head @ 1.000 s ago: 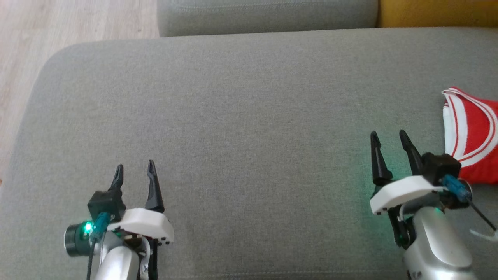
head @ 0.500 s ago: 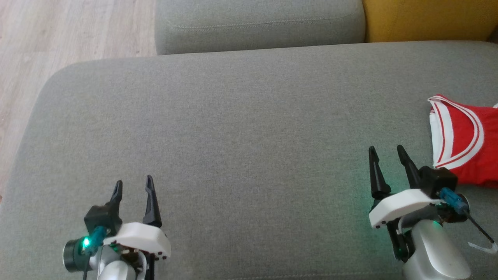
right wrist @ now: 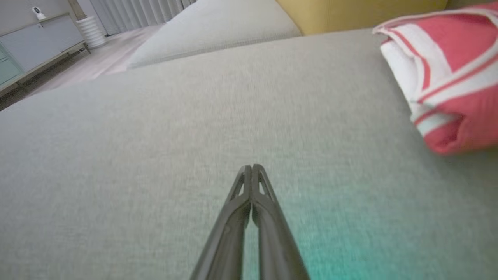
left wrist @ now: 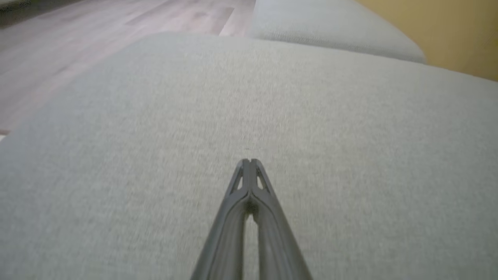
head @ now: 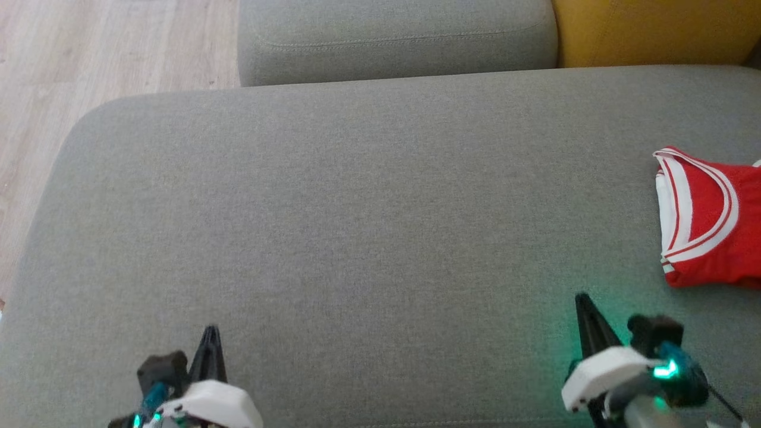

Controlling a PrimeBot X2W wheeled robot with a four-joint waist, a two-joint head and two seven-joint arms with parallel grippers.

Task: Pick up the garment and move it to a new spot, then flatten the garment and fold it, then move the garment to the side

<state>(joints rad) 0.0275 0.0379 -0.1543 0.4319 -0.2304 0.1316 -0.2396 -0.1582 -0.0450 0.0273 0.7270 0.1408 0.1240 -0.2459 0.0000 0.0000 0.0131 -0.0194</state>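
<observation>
Red garment [head: 707, 226], seemingly folded, lies apart, right of right gripper [head: 582, 298].

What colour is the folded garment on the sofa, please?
Red with white stripes; the garment shows best in the right wrist view.

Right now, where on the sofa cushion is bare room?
Nearly the whole grey seat cushion is bare, from its left edge by the wood floor to the folded red-and-white garment. Crowded only at the right edge, where it lies.

No readable text, label, brand, number or sign anywhere.
</observation>
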